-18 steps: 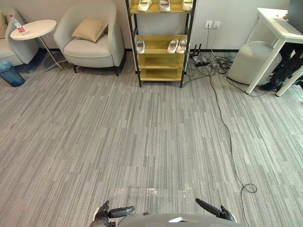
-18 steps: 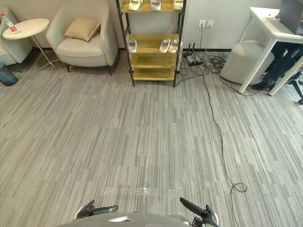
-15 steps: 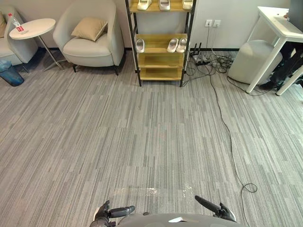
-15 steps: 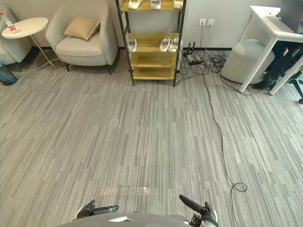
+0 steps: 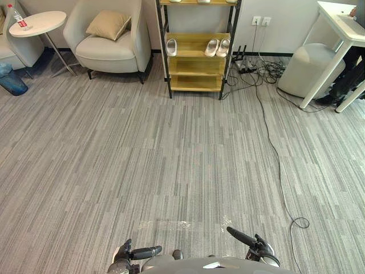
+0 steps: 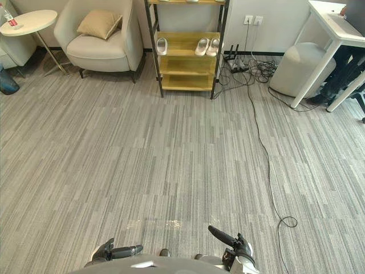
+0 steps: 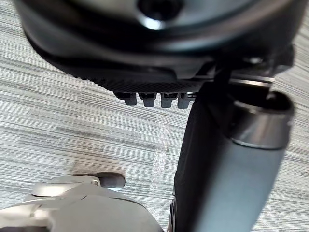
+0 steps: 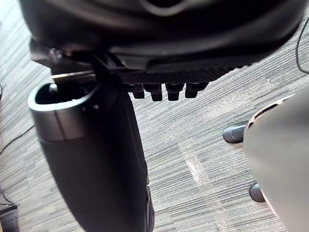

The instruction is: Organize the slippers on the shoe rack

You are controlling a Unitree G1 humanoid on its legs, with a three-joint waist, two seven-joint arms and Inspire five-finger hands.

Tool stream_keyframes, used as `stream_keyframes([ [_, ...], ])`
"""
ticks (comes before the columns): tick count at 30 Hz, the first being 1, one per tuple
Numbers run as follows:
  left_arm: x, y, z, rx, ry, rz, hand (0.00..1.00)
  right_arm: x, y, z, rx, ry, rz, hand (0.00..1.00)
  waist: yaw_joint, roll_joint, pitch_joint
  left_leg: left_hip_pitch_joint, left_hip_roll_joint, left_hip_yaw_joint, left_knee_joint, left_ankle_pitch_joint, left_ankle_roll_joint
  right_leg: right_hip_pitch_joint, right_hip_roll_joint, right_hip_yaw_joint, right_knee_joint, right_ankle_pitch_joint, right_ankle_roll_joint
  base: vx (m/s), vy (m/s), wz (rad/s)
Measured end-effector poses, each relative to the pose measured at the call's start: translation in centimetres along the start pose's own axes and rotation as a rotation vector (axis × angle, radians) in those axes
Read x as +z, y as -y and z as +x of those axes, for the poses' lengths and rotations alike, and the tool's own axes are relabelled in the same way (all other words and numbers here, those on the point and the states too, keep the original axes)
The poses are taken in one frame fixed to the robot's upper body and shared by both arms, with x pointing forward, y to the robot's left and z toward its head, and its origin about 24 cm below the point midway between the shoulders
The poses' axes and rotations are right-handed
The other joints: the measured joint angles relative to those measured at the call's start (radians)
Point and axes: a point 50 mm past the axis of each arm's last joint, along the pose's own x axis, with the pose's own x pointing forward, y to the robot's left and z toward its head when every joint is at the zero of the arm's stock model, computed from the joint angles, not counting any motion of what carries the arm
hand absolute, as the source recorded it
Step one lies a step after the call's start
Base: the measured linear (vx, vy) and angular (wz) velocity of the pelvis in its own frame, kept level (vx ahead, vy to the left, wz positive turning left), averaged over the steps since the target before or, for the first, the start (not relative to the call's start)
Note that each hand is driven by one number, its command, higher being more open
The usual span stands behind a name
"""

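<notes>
The wooden shoe rack [image 5: 197,63] with a black frame stands against the far wall. On its middle shelf a single white slipper [image 5: 171,47] lies at the left and a white pair [image 5: 217,47] at the right. More slippers peek from the top shelf [image 5: 199,1]. My left hand [image 5: 124,256] and right hand [image 5: 258,249] hang low near my body, far from the rack. Both are open and hold nothing; their fingers [image 7: 154,99] and thumb [image 8: 91,145] are relaxed above grey carpet.
A beige armchair [image 5: 111,45] with a cushion stands left of the rack, beside a round side table [image 5: 37,23] with a bottle [image 5: 17,16]. A blue bin [image 5: 11,80] sits far left. A power strip with cables [image 5: 251,68], a grey pouf [image 5: 305,71] and a white desk [image 5: 342,31] are at the right.
The whole picture has shifted, so the rack now sits higher in the view. My right hand shows a little higher; both hands stay empty.
</notes>
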Motion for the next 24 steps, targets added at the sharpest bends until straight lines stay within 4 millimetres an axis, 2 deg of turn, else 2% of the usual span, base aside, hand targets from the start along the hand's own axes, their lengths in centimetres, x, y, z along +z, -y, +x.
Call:
stream_keyframes([
  [11,0.7,0.0,0.2,-0.007,0.018,0.06,1.0,0.5,-0.6,0.1,0.021,0.017,-0.044,1.0,0.0,-0.007,0.01,-0.012,-0.009,-0.027,-0.034,0.021,0.004,-0.009,-0.005,-0.031,-0.013,0.001,-0.002,0.0,-0.022,0.07],
  [12,0.8,0.0,0.2,-0.007,0.021,0.061,1.0,0.6,-0.7,0.1,0.023,0.019,-0.045,1.0,0.0,-0.008,0.014,-0.016,-0.009,-0.027,-0.029,0.019,0.001,-0.01,-0.006,-0.032,-0.013,0.0,-0.002,0.02,-0.023,0.05],
  [13,1.1,-0.1,0.3,-0.005,0.028,0.063,1.0,0.7,-0.8,0.1,0.027,0.022,-0.046,1.0,0.0,-0.014,0.022,-0.033,-0.011,-0.027,0.004,0.004,-0.016,-0.011,-0.01,-0.036,-0.012,0.0,-0.002,0.02,-0.026,0.09],
  [16,1.8,-0.1,0.4,-0.004,0.046,0.06,1.0,0.8,-1.0,0.1,0.03,0.025,-0.048,1.0,0.0,-0.017,0.037,-0.102,-0.01,-0.023,0.144,-0.063,-0.03,-0.013,-0.013,-0.047,-0.003,-0.007,-0.01,0.0,-0.014,0.09],
  [18,2.6,0.0,0.5,-0.001,0.073,0.035,1.0,1.0,-0.9,0.1,0.029,0.03,-0.048,1.0,0.002,-0.011,0.05,-0.195,0.009,0.013,0.366,-0.133,-0.071,-0.007,-0.01,-0.046,0.009,-0.027,-0.033,-0.05,-0.008,0.02],
  [19,2.6,0.0,0.5,0.0,0.075,0.032,1.0,1.0,-0.9,0.1,0.029,0.031,-0.047,1.0,0.002,-0.011,0.052,-0.201,0.01,0.016,0.383,-0.135,-0.073,-0.006,-0.01,-0.045,0.01,-0.029,-0.035,-0.07,-0.004,-0.12],
  [20,3.2,0.1,0.5,0.002,0.102,-0.006,1.0,1.4,-0.9,0.2,0.028,0.043,-0.046,1.0,0.009,-0.002,0.061,-0.282,0.037,0.058,0.574,-0.145,-0.083,0.0,-0.006,-0.031,0.026,-0.05,-0.051,-0.03,0.007,-0.23],
  [21,3.6,0.2,0.5,0.004,0.117,-0.043,1.0,1.5,-0.7,0.1,0.025,0.055,-0.045,1.0,0.02,0.008,0.07,-0.329,0.061,0.078,0.689,-0.145,-0.082,0.008,-0.001,-0.019,0.042,-0.063,-0.055,0.01,0.017,-0.32],
  [22,3.8,0.3,0.5,0.006,0.123,-0.073,1.0,1.4,-0.6,0.1,0.021,0.057,-0.043,1.0,0.028,0.015,0.077,-0.365,0.084,0.093,0.777,-0.172,-0.06,0.018,0.004,-0.011,0.049,-0.073,-0.062,0.06,0.027,-0.32],
  [23,4.0,0.5,0.4,0.006,0.133,-0.111,1.0,1.6,-0.4,0.1,0.01,0.059,-0.043,1.0,0.031,0.025,0.081,-0.402,0.11,0.09,0.844,-0.206,-0.051,0.027,0.004,0.002,0.065,-0.09,-0.063,0.09,0.05,-0.28],
  [24,4.2,0.6,0.4,0.006,0.146,-0.127,1.0,1.7,-0.3,0.1,0.006,0.062,-0.044,1.0,0.032,0.028,0.082,-0.433,0.124,0.085,0.859,-0.217,-0.058,0.03,-0.003,0.011,0.073,-0.102,-0.062,0.13,0.091,-0.26],
])
